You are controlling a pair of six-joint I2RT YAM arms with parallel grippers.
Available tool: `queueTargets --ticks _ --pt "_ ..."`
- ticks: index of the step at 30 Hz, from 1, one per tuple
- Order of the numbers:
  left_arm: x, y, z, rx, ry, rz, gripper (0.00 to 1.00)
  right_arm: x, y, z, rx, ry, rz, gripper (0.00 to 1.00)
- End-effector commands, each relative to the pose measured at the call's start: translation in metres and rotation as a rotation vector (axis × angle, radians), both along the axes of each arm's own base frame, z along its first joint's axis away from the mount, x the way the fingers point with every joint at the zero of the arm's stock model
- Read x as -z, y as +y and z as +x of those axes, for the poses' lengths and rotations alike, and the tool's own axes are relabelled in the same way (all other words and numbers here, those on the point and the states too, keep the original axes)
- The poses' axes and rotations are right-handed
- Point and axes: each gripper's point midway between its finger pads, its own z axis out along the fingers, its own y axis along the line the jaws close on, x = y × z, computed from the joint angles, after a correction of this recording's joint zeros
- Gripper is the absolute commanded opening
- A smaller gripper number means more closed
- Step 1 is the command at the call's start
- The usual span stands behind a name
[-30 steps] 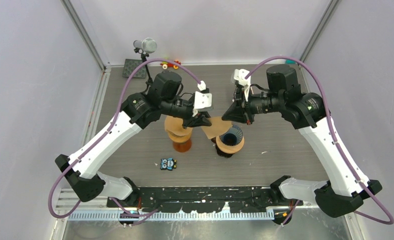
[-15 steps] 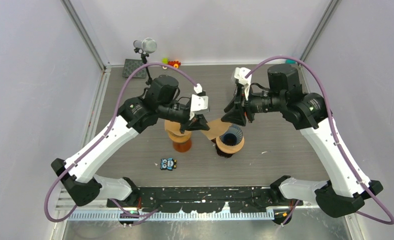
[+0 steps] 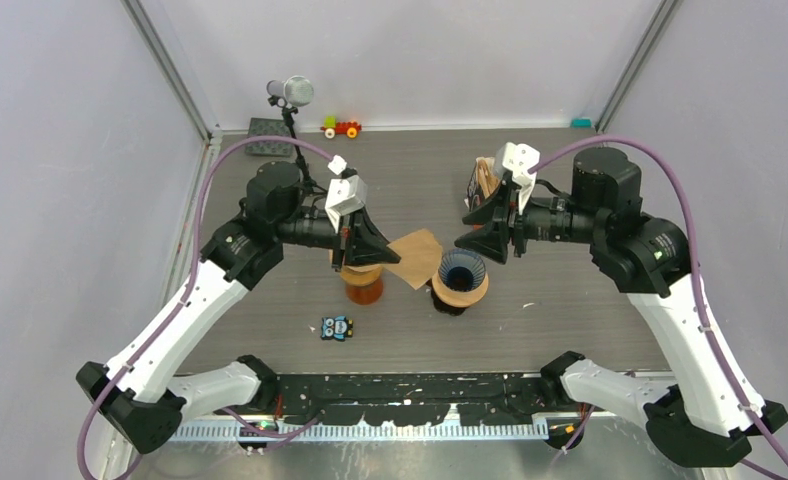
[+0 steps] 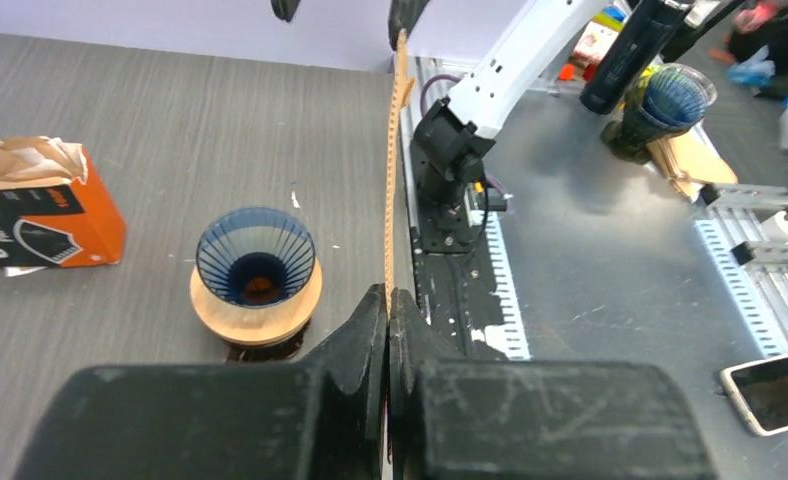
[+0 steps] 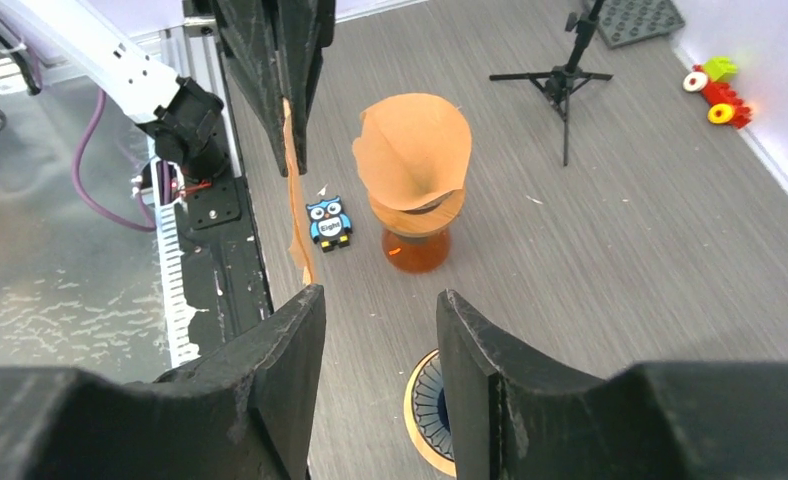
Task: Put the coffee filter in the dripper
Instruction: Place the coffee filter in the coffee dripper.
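My left pincer (image 4: pixel 388 295) is pinching an edge of the filter (image 4: pixel 394 150), thin floppy brown paper held edge-on just beside the dripper (image 4: pixel 255 262), not yet in it. My right pincer (image 5: pixel 380 300) stands spread and empty near the dripper. I judge the limp, unopened sheet could buckle on the ribbed blue cone's rim.

left gripper (image 3: pixel 388 252): clamped on edge of brown coffee filter (image 3: pixel 417 257) | coffee filter: just left of blue dripper (image 3: pixel 460 272) | right gripper (image 3: pixel 463 232): fingers apart, above dripper

Brown paper coffee filter (image 3: pixel 417 256), glossy ribbed plastic dripper (image 3: pixel 460 268), matt wood-grain table (image 3: pixel 560 292).
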Motion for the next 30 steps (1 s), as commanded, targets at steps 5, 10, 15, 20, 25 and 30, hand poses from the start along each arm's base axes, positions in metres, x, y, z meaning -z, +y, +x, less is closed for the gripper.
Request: queueTargets --ticks 5,10,15,20,25,30 --pt "-0.016 -0.005 0.003 0.047 0.118 -0.112 0.0 0.008 0.011 0.005 -0.028 0.043 0.046 0.45" --pt "-0.012 -0.005 0.003 0.046 0.142 -0.115 0.0 0.005 0.01 0.01 0.002 0.049 0.07 0.43" --pt "-0.01 -0.005 0.003 0.047 0.144 -0.116 0.0 0.002 0.011 0.014 0.017 0.065 0.086 0.42" --pt "-0.01 -0.006 0.005 0.04 0.146 -0.118 0.0 0.002 0.013 0.014 0.006 0.086 0.096 0.42" --pt "-0.009 -0.007 0.009 0.027 0.146 -0.118 0.0 0.002 0.018 0.009 -0.038 0.117 0.109 0.41" --pt "-0.009 -0.007 0.009 0.025 0.144 -0.118 0.0 0.002 0.02 0.006 -0.054 0.13 0.115 0.41"
